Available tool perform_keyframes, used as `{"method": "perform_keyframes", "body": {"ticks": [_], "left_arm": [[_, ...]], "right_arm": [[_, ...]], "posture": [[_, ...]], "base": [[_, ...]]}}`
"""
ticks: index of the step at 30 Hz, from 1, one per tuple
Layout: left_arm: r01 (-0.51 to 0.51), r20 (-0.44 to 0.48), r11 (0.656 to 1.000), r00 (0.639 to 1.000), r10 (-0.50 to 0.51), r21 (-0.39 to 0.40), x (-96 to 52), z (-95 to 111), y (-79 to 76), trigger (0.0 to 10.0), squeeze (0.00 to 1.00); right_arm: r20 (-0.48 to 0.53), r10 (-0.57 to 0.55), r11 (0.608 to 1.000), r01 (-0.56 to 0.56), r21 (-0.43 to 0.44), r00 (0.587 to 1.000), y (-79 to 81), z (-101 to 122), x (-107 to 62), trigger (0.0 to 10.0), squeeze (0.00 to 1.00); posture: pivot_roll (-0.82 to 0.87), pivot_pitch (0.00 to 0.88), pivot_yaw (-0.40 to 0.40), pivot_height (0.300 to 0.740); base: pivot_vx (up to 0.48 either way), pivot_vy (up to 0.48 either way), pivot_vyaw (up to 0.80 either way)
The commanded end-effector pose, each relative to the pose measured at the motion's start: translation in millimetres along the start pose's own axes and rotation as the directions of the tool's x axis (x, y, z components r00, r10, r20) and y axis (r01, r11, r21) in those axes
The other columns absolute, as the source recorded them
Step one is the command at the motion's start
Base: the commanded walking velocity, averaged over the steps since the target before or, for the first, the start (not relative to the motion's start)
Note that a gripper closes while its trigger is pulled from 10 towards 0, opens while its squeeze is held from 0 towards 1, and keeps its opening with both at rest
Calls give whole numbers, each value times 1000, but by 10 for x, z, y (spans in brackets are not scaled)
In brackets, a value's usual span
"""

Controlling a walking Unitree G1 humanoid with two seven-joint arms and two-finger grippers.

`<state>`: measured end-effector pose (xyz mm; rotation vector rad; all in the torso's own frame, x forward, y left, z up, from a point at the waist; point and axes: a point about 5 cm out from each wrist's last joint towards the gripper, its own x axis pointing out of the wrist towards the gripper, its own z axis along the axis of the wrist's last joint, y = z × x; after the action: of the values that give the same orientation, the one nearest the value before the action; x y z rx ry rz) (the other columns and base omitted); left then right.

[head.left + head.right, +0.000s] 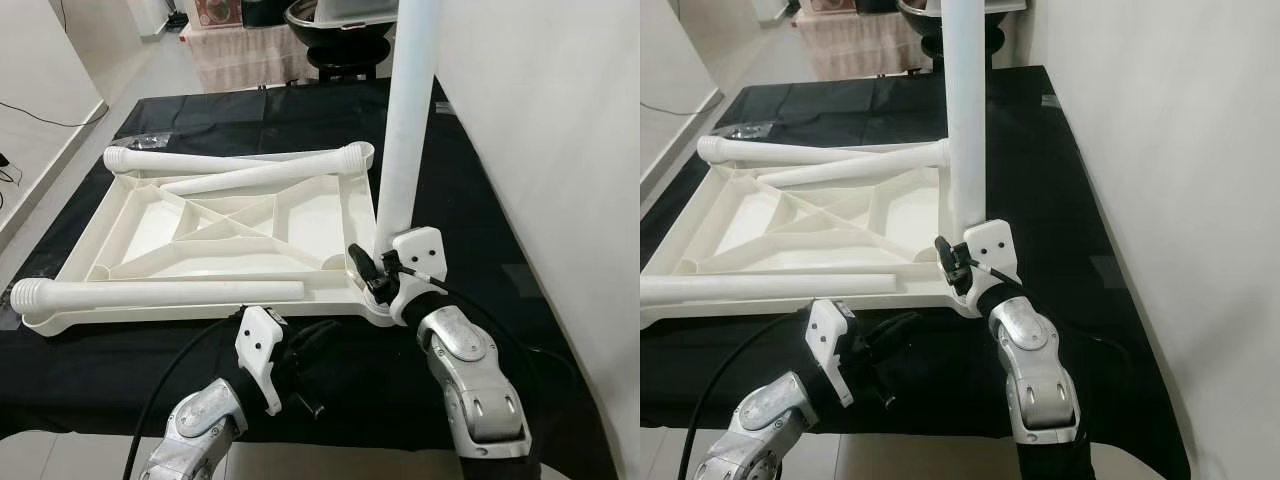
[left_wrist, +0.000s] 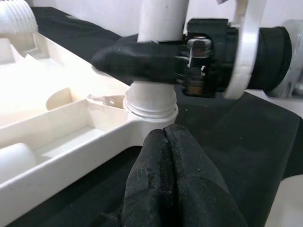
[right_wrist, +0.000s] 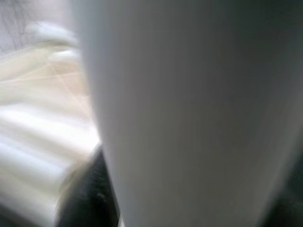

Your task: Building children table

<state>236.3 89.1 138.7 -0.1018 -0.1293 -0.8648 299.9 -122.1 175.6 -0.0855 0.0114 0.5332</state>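
1. Leg (image 1: 405,120) upright, long axis vertical, lower end seated in near-right corner socket of top (image 1: 160,225).
2. Top upside down, ribs up, flat on black cloth (image 1: 480,200), long side running left-right.
3. Three loose legs (image 1: 160,292) lying on top, roughly left-right.
4. R gripper (image 1: 372,268) clamped on upright leg just above socket.
5. L gripper (image 2: 166,156) fingers pressed together, empty, near that corner.
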Motion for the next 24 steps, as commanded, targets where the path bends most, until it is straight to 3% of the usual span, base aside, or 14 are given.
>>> {"method": "perform_keyframes", "body": {"ticks": [1,2,3,4,5,6,8,10,11,18,19,24], "left_arm": [[2,-25,1000,1000,-3,-24,-28,-72,-4,10000,0],[2,-25,1000,1000,-3,-24,-28,-72,-4,10000,0],[6,-26,1000,1000,-7,-26,-24,-76,-10,10000,0],[6,-26,1000,1000,-7,-26,-24,-76,-10,10000,0],[7,-26,1000,1000,-8,-26,-21,-77,-15,10000,0],[7,-26,1000,1000,-8,-26,-21,-77,-15,10000,0],[5,-24,1000,1000,-5,-25,-16,-73,-22,10000,0],[4,-23,1000,1000,-4,-25,-15,-71,-24,10000,0],[2,-22,1000,1000,-3,-24,-15,-68,-28,10000,0],[0,-23,1000,1000,-1,-23,-17,-66,-40,10000,0],[1,-23,1000,1000,-2,-24,-17,-66,-44,10000,0],[3,-21,1000,1000,-3,-25,-13,-63,-49,10000,0]], "right_arm": [[70,264,964,-266,27,962,130,106,43,10000,1000],[70,264,964,-266,27,962,130,106,43,10000,1000],[94,371,928,-371,-21,924,89,194,23,10000,1000],[94,371,928,-371,-21,924,89,194,23,10000,1000],[81,445,895,-440,-69,892,20,238,18,10000,0],[81,445,895,-440,-69,892,20,238,18,10000,0],[28,542,837,-537,-106,840,-152,279,63,10000,0],[14,564,822,-559,-106,826,-197,288,79,10000,0],[0,610,789,-608,-93,792,-220,298,91,10000,0],[-30,704,707,-704,-63,710,-256,331,166,10000,0],[-34,731,680,-732,-44,681,-273,326,180,0,0],[-34,756,653,-757,-23,654,-333,303,206,0,0]], "posture": [[33,149,58,740],[33,149,58,740],[34,147,58,740],[34,147,58,740],[36,147,56,740],[36,147,56,740],[43,153,54,740],[43,153,54,740],[49,156,52,740],[55,160,52,740],[57,164,53,740],[58,169,52,740]], "base": [[0,0,0],[0,0,0],[0,0,0],[0,0,0],[0,0,0],[0,0,0],[0,0,0],[0,0,0],[0,0,0],[0,0,0],[0,0,0],[0,0,0]]}}
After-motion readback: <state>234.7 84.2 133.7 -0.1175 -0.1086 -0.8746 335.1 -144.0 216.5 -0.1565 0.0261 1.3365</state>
